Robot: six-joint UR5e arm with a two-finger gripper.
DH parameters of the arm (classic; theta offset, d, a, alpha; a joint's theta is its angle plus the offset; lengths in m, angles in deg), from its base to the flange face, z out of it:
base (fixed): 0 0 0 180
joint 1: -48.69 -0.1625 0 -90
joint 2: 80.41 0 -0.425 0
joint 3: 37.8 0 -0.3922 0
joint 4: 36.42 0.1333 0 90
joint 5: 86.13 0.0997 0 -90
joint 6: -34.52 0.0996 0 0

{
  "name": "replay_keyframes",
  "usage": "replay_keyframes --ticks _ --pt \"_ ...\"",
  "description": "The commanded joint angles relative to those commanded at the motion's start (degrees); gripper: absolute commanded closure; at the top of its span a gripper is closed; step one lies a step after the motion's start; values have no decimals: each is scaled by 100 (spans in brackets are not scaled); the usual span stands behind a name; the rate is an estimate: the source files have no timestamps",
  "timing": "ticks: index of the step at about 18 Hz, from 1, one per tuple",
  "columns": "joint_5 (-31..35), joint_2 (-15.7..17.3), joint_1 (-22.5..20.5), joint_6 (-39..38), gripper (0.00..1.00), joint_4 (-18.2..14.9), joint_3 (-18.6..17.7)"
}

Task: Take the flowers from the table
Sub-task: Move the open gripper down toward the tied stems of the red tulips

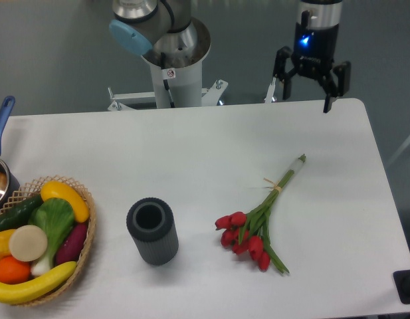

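At the far left edge a saucepan (pixel 0 174) with a blue handle pokes into view, only partly visible. Just beside it, touching or nearly touching, sits a wicker basket (pixel 86 234) filled with toy fruit and vegetables: a yellow pepper-like piece on top, a dark green cucumber, a leafy green vegetable, a purple piece, a pale round slice, an orange and a banana (pixel 32 287) along the front rim.

Right of the basket, apart from it, a dark grey ribbed cylinder (pixel 152 232) stands upright on the white table (pixel 191 159), its open mouth facing up.

Further right, well apart from the cylinder, the flowers (pixel 258 222) lie flat on the table. The red tulip buds cluster at the lower left end, near the front part of the table, and the green stems run diagonally up and to the right, tied with tan string partway along; the cut ends point toward the back right corner.

Behind the table, the arm's pale base column (pixel 173 73) rises at centre. To its right, the gripper (pixel 309 90) hangs above the table's back edge, a blue light glowing on its body. Its two fingers are spread wide with nothing between them. It is well apart from the flowers, up and to the right of the stem ends.

At the lower right corner a small black object (pixel 407 286) sits at the table's edge.
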Motion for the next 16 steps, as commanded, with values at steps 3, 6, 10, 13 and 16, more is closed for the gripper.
replay_keyframes --ticks 3,6,10,13,16 --pt "9 -123 177 -378 0 45 -53" --pt "79 -299 335 -581 0 378 -70" --pt "158 -703 537 -590 0 712 -158" --pt "185 -975 590 -599 0 949 -220" --pt "185 -1195 651 -599 0 1029 -194"
